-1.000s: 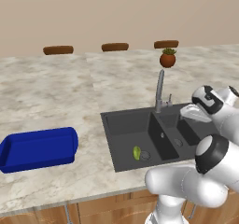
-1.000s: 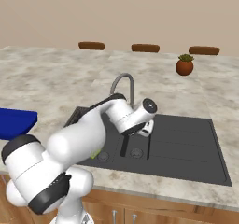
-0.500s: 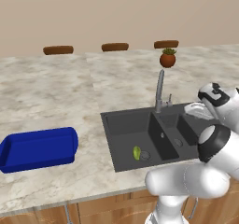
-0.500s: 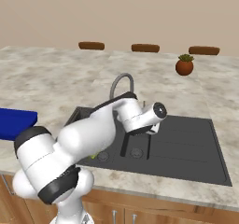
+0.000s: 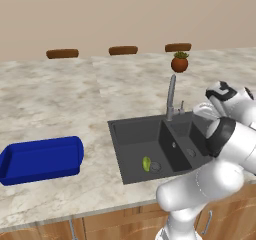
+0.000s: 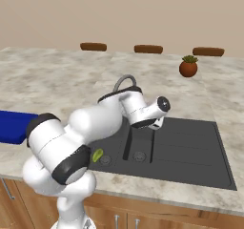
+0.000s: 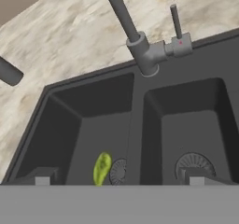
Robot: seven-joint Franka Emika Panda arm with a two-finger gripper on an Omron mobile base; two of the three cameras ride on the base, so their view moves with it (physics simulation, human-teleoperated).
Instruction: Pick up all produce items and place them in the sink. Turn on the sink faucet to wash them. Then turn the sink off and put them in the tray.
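Note:
A small yellow-green produce item [image 7: 101, 168] lies on the floor of the sink's [image 7: 135, 125] left basin, touching the round drain. It also shows in both base views [image 5: 146, 163] [image 6: 97, 155]. My gripper [image 7: 116, 178] hangs open above the sink, tips spread wide and nothing between them; the fruit sits below, closer to the left tip. The hand [image 6: 153, 112] hovers over the right side of the right basin, in front of the sink faucet [image 7: 140, 45]. The faucet's thin lever [image 7: 176, 22] stands upright at its base. No water is visible. The blue tray [image 5: 42, 159] rests on the counter left of the sink.
A brown pot with a green plant [image 5: 179, 63] stands on the counter behind the faucet [image 5: 171, 96]. The sink's flat drainboard [image 6: 190, 147] lies to the right of the basins. Three brown stool tops line the counter's far edge. Marble counter lies between tray and sink.
The hand has swung a little to the right over the sink and the elbow has shifted. The gripper stays open and the fruit has not moved.

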